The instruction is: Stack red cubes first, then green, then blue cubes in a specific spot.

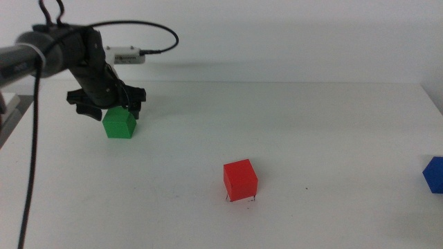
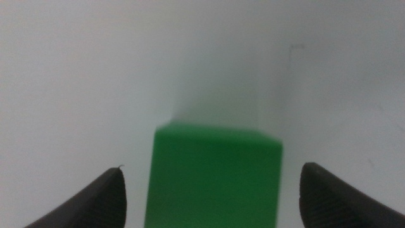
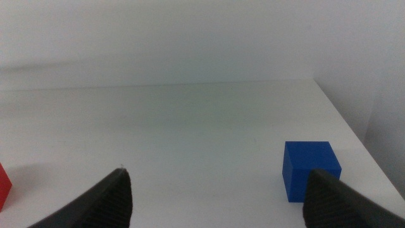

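The left gripper (image 1: 116, 105) hangs directly over the green cube (image 1: 119, 124) at the far left of the white worktop (image 1: 311, 124), its dark jaws spread wider than the cube. In the left wrist view the green cube (image 2: 214, 177) sits between the two jaws with bare worktop showing on either side of it, so nothing is grasped. A black cable (image 1: 149, 31) loops from the arm's wrist above.

The red cube (image 1: 240, 180) stands near the middle of the worktop, resting over the two small black ticks (image 1: 241, 200) that mark the stacking spot; their ends show just beneath its lower edge. Nothing is stacked on it.

The blue cube (image 1: 434, 173) lies at the right edge of the worktop, well apart from the other two. The right gripper (image 3: 218, 202) waits near it with jaws parted and empty; in its wrist view the blue cube (image 3: 310, 170) sits close by one jaw, on the worktop near the corner.
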{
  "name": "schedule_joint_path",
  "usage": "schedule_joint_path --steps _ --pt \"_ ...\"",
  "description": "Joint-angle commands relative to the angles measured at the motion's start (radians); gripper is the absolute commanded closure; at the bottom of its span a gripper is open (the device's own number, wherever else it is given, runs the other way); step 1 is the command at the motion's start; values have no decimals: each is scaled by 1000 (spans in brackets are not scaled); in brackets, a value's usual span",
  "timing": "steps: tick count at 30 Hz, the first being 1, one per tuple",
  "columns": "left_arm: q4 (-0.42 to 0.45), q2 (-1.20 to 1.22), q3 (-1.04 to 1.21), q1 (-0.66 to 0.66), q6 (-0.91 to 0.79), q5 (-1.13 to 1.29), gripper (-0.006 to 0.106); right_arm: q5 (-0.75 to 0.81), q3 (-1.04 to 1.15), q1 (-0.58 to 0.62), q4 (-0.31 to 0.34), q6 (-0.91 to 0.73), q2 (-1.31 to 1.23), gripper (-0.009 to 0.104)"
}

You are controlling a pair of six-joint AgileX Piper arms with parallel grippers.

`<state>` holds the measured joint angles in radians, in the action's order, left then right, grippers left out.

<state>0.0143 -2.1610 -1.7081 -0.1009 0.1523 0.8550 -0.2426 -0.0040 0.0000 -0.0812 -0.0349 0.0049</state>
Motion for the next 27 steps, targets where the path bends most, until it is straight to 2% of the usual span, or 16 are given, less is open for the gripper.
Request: schedule_joint_path --steps 1,4,7,8,11,14,17,21,27 --pt "-6 -29 -1 1 -33 -66 7 11 4 2 8 -6 -5 2" --pt "-8 -53 -1 6 -52 -85 18 11 4 2 8 -6 -5 2" --pt "-41 -47 -1 12 -52 -85 45 11 4 2 8 -6 -5 2" --pt "-50 -36 -1 12 -52 -76 57 11 4 2 8 -6 -5 2" --pt "-75 31 1 -8 -3 21 85 11 4 2 8 -6 -5 2" --pt "-7 143 32 -107 138 107 102 11 4 2 8 -6 -5 2" --pt "81 268 88 -274 346 132 102 11 4 2 8 -6 -5 2" --pt "119 312 92 -500 587 184 102 11 4 2 8 -6 -5 2" --pt "191 271 92 -655 720 173 102 11 4 2 8 -6 -5 2"
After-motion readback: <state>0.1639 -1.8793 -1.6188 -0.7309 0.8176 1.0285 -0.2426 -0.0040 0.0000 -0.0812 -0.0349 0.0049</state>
